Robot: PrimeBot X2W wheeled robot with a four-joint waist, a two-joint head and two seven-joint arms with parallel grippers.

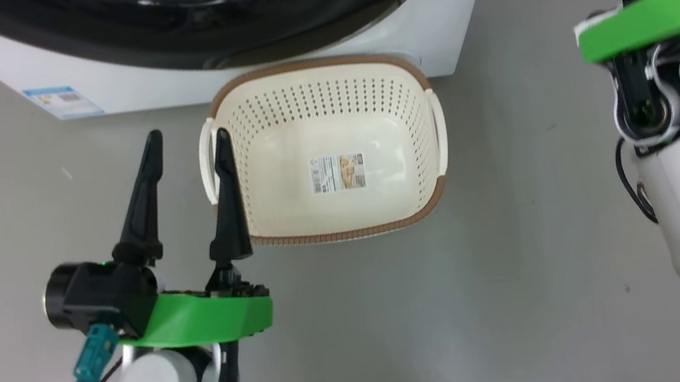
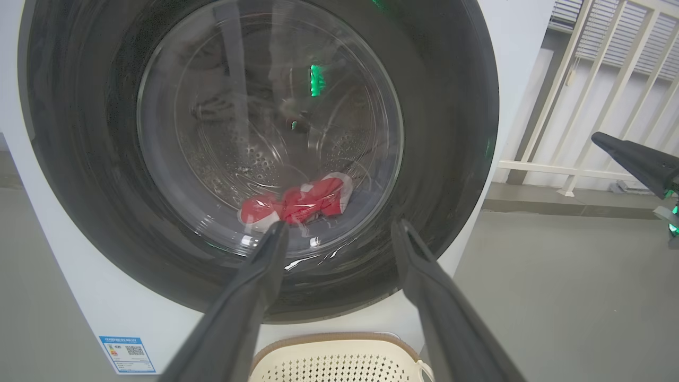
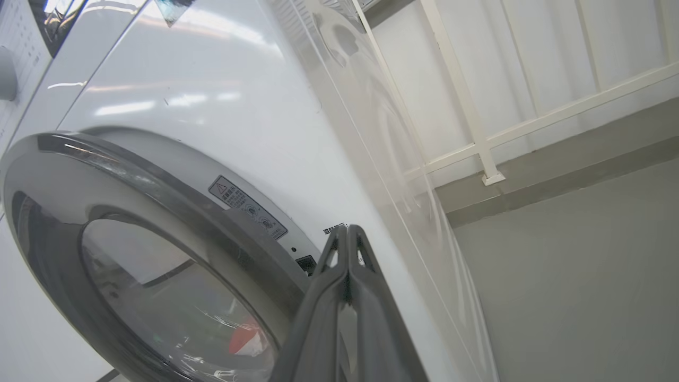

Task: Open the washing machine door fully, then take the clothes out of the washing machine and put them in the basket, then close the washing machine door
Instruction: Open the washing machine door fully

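One large round washing machine door (image 2: pixel 265 132) is seen slightly ajar on the front of the white washing machine (image 2: pixel 79 297), its wide glossy black rim ringing a clear bulging glass window. Through that glass the clothes (image 2: pixel 299 204) are seen as a small heap of bright red fabric with white patches, lying low in the perforated steel drum, so the glass stands between them and both grippers. A small blue label (image 2: pixel 127 354) is stuck at the lower corner of the machine's front. Just in front of the machine, below the door, the basket (image 1: pixel 327 105) is set on the grey floor (image 1: pixel 525 257); it is cream-white and perforated, with a brown rim, and a paper label (image 1: pixel 337 173) is seen on its bare bottom. The left gripper (image 1: pixel 186 133) is held with its two dark fingers spread wide and nothing between them, one finger crossing the basket's left handle in the head view. The right gripper (image 3: pixel 347 229) is seen with its fingers pressed together on nothing, its tip close to the door's edge near a warning sticker (image 3: pixel 246 207); whether it touches the machine cannot be told. A white railing (image 3: pixel 477 143) is seen beyond the machine.
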